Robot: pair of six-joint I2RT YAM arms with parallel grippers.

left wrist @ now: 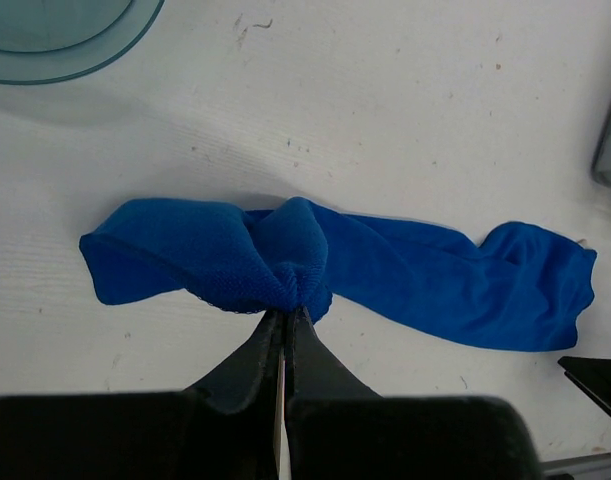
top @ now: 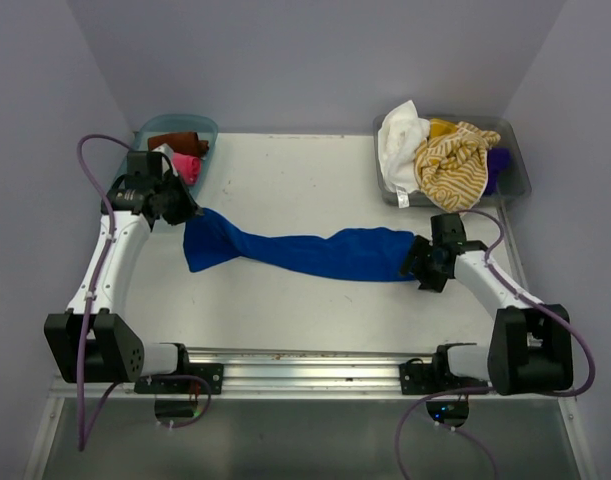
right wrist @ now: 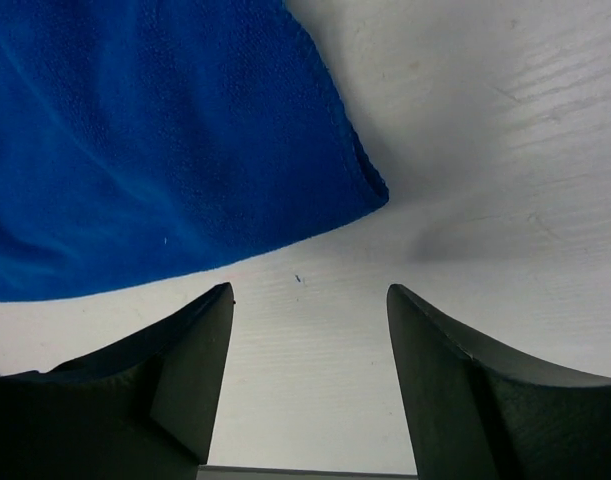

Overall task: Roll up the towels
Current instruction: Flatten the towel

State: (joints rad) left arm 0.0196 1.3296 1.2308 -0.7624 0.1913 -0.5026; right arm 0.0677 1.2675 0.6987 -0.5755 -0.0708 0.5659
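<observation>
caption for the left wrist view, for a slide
Left gripper shut on a bunched fold of the royal blue towel stretched across the white table, teal bin rim at top left.

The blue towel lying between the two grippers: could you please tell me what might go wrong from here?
1. The left gripper pinches only a bunched fold of the blue towel; a tug could slip it free.
2. The right gripper stands open with the towel's corner ahead of its fingers, not between them, so closing here may catch nothing.
3. The towel lies twisted on the table, so a roll started now would likely turn out lumpy.
</observation>
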